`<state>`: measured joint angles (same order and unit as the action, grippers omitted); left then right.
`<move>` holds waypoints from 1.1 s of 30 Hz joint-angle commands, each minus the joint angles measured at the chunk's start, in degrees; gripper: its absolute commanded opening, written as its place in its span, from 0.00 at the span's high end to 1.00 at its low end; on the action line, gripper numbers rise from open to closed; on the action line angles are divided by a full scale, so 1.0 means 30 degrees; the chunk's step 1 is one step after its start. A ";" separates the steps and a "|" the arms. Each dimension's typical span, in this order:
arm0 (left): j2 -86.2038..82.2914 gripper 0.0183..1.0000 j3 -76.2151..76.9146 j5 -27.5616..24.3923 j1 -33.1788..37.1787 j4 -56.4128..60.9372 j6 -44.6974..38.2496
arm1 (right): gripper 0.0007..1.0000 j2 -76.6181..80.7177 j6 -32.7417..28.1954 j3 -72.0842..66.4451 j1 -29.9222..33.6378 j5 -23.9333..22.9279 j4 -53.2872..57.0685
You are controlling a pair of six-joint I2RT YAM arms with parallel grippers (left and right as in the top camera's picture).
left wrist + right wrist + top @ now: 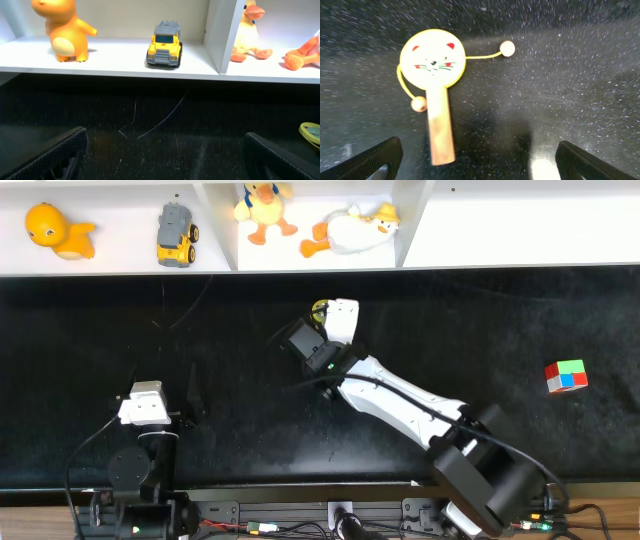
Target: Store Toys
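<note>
Right gripper (480, 162) is hanging nearest to the lens, its two dark fingers spreading wide and holding nothing. Beneath it, apart from both fingers, the round yellow wooden rattle drum with a painted cat face (432, 65) is lying flat on the black speckled table mat (580, 75), showing its plain wooden handle and two beads on strings. In the top view the right arm's wrist is covering this rattle drum almost fully, a little above the frame's centre; only a yellow sliver is peeking out.

Left gripper (165, 160) is sitting at the lower left of the top view, also wide open and empty. In the left wrist view the frame edge is cutting off the rattle drum.

Along the upper edge of the top view the white shelf (400, 268) is running. Its upper-left compartment is holding the orange rounded animal figure (58, 230) and the yellow and grey toy truck (176, 235). The next one is holding the yellow plush duck (264, 210) and the white plush duck (350, 230), which is lying on its side. In the left wrist view the orange figure's head is cut off.

At the right of the mat the small multicoloured cube (566, 376) is resting, well apart from both grippers.
</note>
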<state>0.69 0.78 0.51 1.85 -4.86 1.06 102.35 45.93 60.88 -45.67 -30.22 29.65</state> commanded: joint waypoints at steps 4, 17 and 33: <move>-0.0175 0.00 -0.0102 0.0160 0.0036 0.0044 -0.0284 | 0.01 0.0903 0.0044 0.0546 0.0160 0.1151 -0.0692; -0.0175 0.00 -0.0102 0.0160 0.0036 0.0044 -0.0284 | 0.62 0.1100 0.0044 0.0546 0.0160 0.1362 -0.0678; -0.0175 0.00 -0.0102 0.0160 0.0036 0.0044 -0.0284 | 0.96 0.1100 -0.0109 0.0546 0.0160 0.1450 -0.0699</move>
<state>0.69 0.78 0.51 1.85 -4.86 1.06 105.30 45.39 61.04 -45.15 -25.69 27.83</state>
